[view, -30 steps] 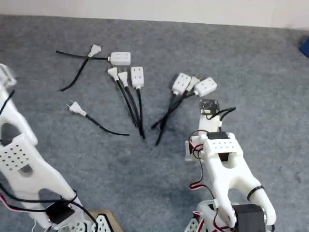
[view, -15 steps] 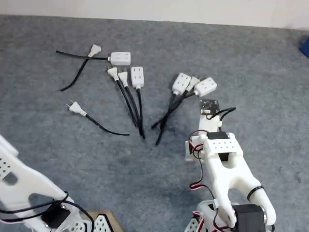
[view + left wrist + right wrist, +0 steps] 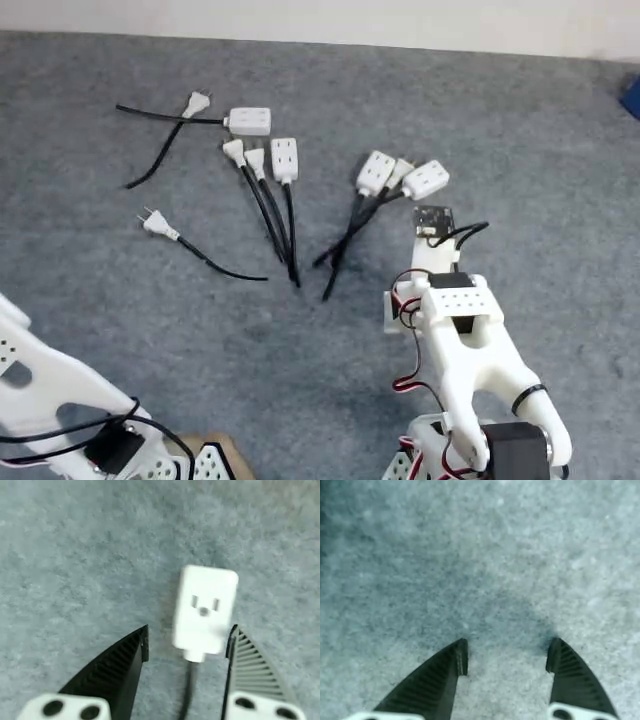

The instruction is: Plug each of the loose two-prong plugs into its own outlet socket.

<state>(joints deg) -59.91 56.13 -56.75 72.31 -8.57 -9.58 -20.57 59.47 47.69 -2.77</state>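
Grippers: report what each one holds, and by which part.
Nothing is held. The left gripper is open, its fingers either side of a socket without clamping it. The right gripper is open over carpet.

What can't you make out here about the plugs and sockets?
Left wrist view: the socket between the claws is blurred; contact unclear.
High view: left arm cut off by the edge; which socket that is, unknown.
High view: the plug beside the rightmost socket is too small to tell if seated.

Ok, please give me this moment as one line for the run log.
left gripper: open, socket at its fingertips | right gripper: open, above bare carpet | plug: loose on carpet, not in a socket
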